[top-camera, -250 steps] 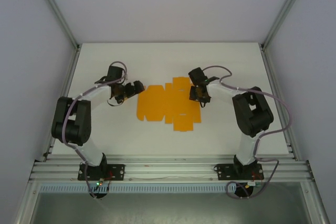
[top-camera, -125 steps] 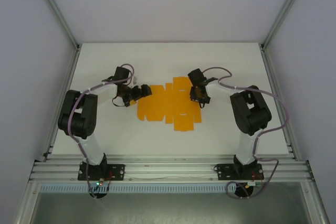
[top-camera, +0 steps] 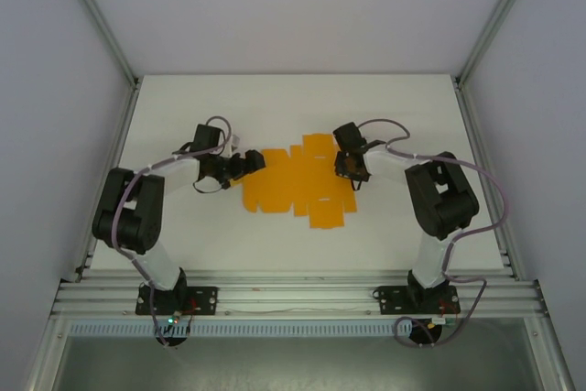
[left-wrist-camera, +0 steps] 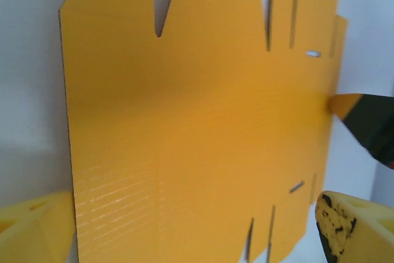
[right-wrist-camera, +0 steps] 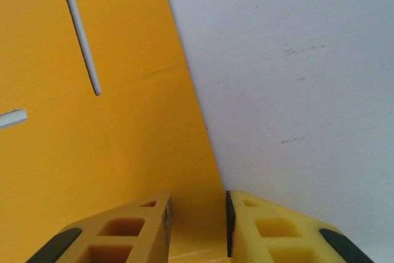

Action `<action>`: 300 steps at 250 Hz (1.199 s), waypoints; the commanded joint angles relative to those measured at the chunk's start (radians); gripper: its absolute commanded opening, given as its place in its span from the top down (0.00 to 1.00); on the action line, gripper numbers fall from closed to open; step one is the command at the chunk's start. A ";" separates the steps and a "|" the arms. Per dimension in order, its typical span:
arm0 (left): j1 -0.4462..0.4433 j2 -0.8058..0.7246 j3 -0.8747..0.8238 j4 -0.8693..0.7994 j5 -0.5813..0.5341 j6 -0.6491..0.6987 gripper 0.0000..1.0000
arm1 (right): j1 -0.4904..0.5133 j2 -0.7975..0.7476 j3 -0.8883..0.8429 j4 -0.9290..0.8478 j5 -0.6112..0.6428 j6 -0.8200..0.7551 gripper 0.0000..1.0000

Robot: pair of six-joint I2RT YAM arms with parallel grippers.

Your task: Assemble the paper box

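White surface [top-camera: 183, 116] wide across the top view, and the paper box [top-camera: 284, 185] lies flat at its middle, an unfolded orange sheet with flaps and slits. Left gripper [top-camera: 252, 164] sits at the sheet's left edge, its yellow fingers [left-wrist-camera: 345, 226] spread wide on either side. Right gripper [top-camera: 352, 171] is over the right edge, its fingers [right-wrist-camera: 123, 232] a narrow gap apart, with the orange card showing between them.

Left hand [left-wrist-camera: 196, 217] spread wide; right hand [right-wrist-camera: 197, 206] narrowed to a slim gap.
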 commanded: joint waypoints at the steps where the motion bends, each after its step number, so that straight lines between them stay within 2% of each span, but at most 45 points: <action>1: -0.053 -0.085 -0.014 0.301 0.302 -0.110 0.04 | 0.017 0.085 -0.068 -0.025 -0.094 -0.004 0.73; 32: -0.054 -0.115 -0.027 0.371 0.306 -0.159 0.04 | 0.017 0.081 -0.083 -0.012 -0.093 -0.003 0.73; 58: -0.063 -0.100 -0.004 0.312 0.277 -0.134 0.06 | 0.017 0.086 -0.092 0.000 -0.100 0.000 0.73; 108: -0.098 -0.049 0.079 0.133 0.183 -0.042 0.18 | 0.017 0.097 -0.092 0.008 -0.100 0.005 0.73; 156: -0.123 -0.027 0.173 -0.139 -0.029 0.088 0.41 | 0.018 0.082 -0.100 0.009 -0.089 -0.002 0.73; 177: -0.142 -0.016 0.198 -0.204 -0.091 0.118 0.51 | 0.018 0.086 -0.100 0.018 -0.093 -0.002 0.73; 213: -0.185 0.019 0.264 -0.300 -0.198 0.159 0.64 | 0.017 0.093 -0.097 0.036 -0.122 0.004 0.73; 227: -0.198 0.035 0.289 -0.327 -0.208 0.170 0.71 | 0.018 0.095 -0.097 0.041 -0.128 0.003 0.73; 300: -0.210 0.021 0.325 -0.334 -0.263 0.146 0.80 | 0.008 0.055 -0.106 0.042 -0.106 -0.003 0.71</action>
